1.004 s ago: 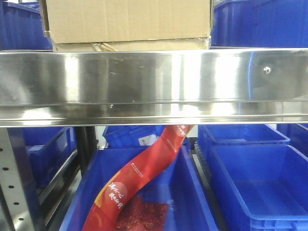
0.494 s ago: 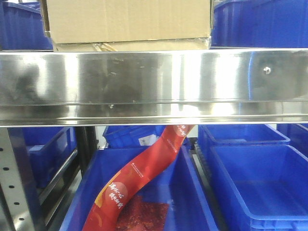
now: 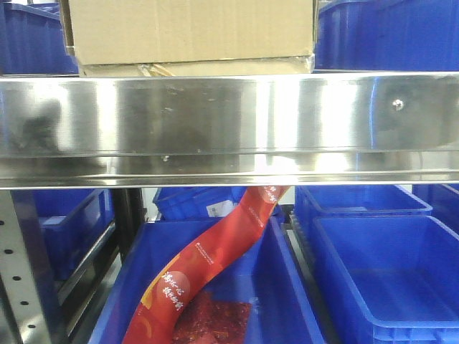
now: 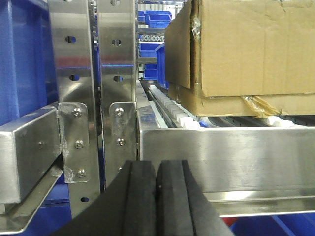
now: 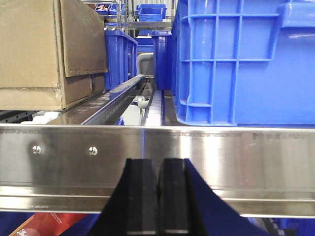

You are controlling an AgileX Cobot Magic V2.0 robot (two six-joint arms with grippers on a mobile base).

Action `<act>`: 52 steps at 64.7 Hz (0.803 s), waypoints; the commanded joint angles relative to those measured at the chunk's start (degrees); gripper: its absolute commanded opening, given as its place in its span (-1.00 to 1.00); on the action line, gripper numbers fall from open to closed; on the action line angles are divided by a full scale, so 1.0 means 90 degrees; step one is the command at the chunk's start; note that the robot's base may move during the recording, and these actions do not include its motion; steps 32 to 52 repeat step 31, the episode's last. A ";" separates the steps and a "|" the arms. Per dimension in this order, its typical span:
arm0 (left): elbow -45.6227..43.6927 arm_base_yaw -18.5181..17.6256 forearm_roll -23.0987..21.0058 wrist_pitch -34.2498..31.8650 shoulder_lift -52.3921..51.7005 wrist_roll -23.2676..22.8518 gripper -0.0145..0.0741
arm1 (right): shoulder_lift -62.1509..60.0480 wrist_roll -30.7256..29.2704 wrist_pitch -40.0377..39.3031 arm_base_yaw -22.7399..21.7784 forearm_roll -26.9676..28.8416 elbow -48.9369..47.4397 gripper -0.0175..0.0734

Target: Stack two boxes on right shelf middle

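The large brown box [image 3: 190,29] rests on the flatter box [image 3: 193,68] on the steel shelf [image 3: 229,125], left of centre. In the left wrist view the large box [image 4: 256,44] sits on the flatter one [image 4: 231,104], whose yellowish tape scrap [image 4: 258,104] shows at the front. My left gripper [image 4: 156,169] is shut and empty, in front of the shelf rail [image 4: 221,157] and below the boxes. My right gripper [image 5: 158,169] is shut and empty too, facing the rail [image 5: 221,157], with the box stack [image 5: 29,44] up to its left.
Blue bins flank the stack on the shelf [image 3: 387,36], one large bin [image 5: 246,59] right of the right gripper. Perforated steel uprights [image 4: 74,73] stand left of the left gripper. Below the shelf are more blue bins [image 3: 380,272] and a red banner [image 3: 208,258].
A dark reflection has appeared on the left part of the shelf rail. The boxes and bins have not moved.
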 commanded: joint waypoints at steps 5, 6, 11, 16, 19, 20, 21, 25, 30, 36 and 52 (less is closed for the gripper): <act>-0.0015 0.0209 0.0019 -0.0065 -0.0036 -0.0057 -0.92 | -0.0024 0.0001 -0.0130 -0.0043 -0.0044 0.0000 -0.97; -0.0015 0.0224 0.0019 -0.0065 -0.0036 -0.0057 -0.92 | -0.0024 0.0001 -0.0130 -0.0043 -0.0044 0.0000 -0.97; -0.0015 0.0262 0.0019 -0.0065 -0.0036 -0.0057 -0.92 | -0.0024 0.0001 -0.0130 -0.0043 -0.0044 0.0000 -0.97; -0.0015 0.0262 0.0019 -0.0065 -0.0036 -0.0057 -0.92 | -0.0024 0.0001 -0.0130 -0.0043 -0.0044 0.0000 -0.97; -0.0015 0.0262 0.0019 -0.0065 -0.0036 -0.0057 -0.92 | -0.0024 0.0001 -0.0130 -0.0043 -0.0044 0.0000 -0.97; -0.0015 0.0262 0.0019 -0.0065 -0.0036 -0.0057 -0.92 | -0.0024 0.0001 -0.0130 -0.0043 -0.0044 0.0000 -0.97; -0.0015 0.0262 0.0019 -0.0065 -0.0036 -0.0057 -0.92 | -0.0024 0.0001 -0.0130 -0.0043 -0.0044 0.0000 -0.97; -0.0015 0.0262 0.0019 -0.0065 -0.0036 -0.0057 -0.92 | -0.0024 0.0001 -0.0130 -0.0043 -0.0044 0.0000 -0.97; -0.0015 0.0262 0.0019 -0.0065 -0.0036 -0.0057 -0.92 | -0.0024 0.0001 -0.0130 -0.0043 -0.0044 0.0000 -0.97; -0.0015 0.0262 0.0019 -0.0065 -0.0036 -0.0057 -0.92 | -0.0024 0.0001 -0.0130 -0.0043 -0.0044 0.0000 -0.97; -0.0015 0.0262 0.0019 -0.0065 -0.0036 -0.0057 -0.92 | -0.0024 0.0001 -0.0130 -0.0043 -0.0044 0.0000 -0.97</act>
